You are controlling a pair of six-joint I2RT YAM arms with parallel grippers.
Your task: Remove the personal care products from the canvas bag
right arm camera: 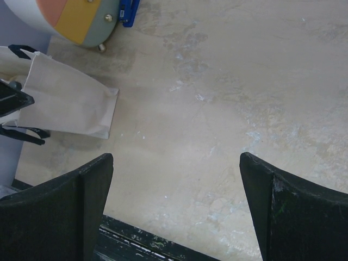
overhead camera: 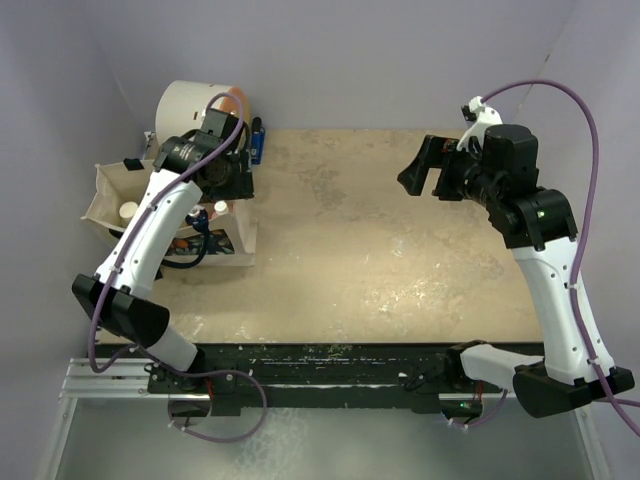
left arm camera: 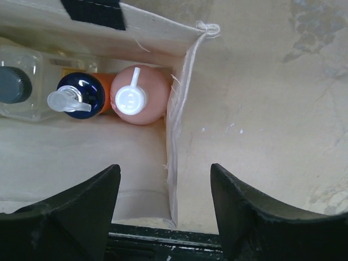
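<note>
The cream canvas bag [overhead camera: 101, 196] stands open at the left of the table. It also shows in the left wrist view [left arm camera: 176, 136] and the right wrist view [right arm camera: 65, 103]. Inside it stand a pink white-capped bottle [left arm camera: 139, 95], an orange and dark blue pump bottle [left arm camera: 81, 95] and a clear dark-capped bottle [left arm camera: 17, 84], side by side. A small white cap [overhead camera: 128, 211] shows at the bag's left end. My left gripper [left arm camera: 163, 185] is open and empty, above the bag's right end wall, short of the pink bottle; it also shows from above [overhead camera: 223, 192]. My right gripper [overhead camera: 428, 172] is open and empty, high over the bare right table [right arm camera: 176, 168].
A big white drum [overhead camera: 190, 105] with a coloured face [right arm camera: 70, 16] stands behind the bag. A small blue item [overhead camera: 258, 140] lies beside it, also in the right wrist view [right arm camera: 128, 11]. A black rail [overhead camera: 330, 365] runs along the near edge.
</note>
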